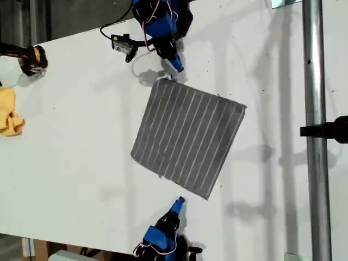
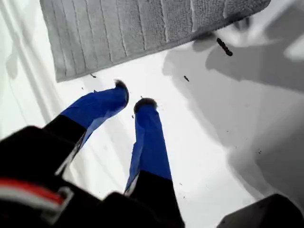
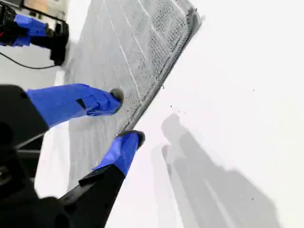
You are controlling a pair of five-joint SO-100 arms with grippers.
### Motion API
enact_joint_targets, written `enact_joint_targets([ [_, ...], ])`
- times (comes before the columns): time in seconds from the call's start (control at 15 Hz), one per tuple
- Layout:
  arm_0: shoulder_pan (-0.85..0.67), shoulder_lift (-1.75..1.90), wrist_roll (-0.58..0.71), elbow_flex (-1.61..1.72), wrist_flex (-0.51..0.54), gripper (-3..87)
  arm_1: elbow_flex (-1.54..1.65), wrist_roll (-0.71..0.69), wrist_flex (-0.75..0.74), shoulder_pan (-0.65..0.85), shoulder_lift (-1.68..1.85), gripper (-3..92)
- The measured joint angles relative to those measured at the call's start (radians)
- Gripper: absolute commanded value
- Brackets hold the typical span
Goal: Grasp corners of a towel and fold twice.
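Note:
The towel (image 1: pixel 187 136), dark grey with thin white stripes, lies flat and tilted in the middle of the white table. My first gripper (image 1: pixel 176 66) comes from the far side. It hangs open over bare table just short of the towel's far edge (image 2: pixel 142 28), near one corner (image 2: pixel 58 77), with nothing between its blue fingers (image 2: pixel 132 95). My second gripper (image 1: pixel 179 202) is on the near side by the towel's nearest corner. It is open (image 3: pixel 127 116), both fingers (image 3: pixel 102 102) over bare table just short of the towel's near edge.
A small yellow cloth (image 1: pixel 8 114) lies at the exterior view's left edge, with a black and yellow object (image 1: pixel 31 58) behind it. A metal pole (image 1: pixel 314 130) runs down the exterior view's right side. A small black device (image 1: pixel 122 46) on a cable sits beside the first arm.

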Motion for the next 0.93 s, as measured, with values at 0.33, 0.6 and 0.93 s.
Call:
enact_joint_targets([
  [0.33,-0.155,0.0,-0.48,0.002,0.0,-1.5,0.0,0.0,0.003,0.179,0.002,-0.2],
  [0.6,-0.13,0.0,-0.537,0.002,0.0,-1.5,-0.083,0.04,0.014,0.109,-0.021,-0.2],
  [0.93,-0.101,0.0,-0.56,0.002,0.0,-1.5,-0.658,0.06,-0.264,-0.112,-0.876,-0.2],
])
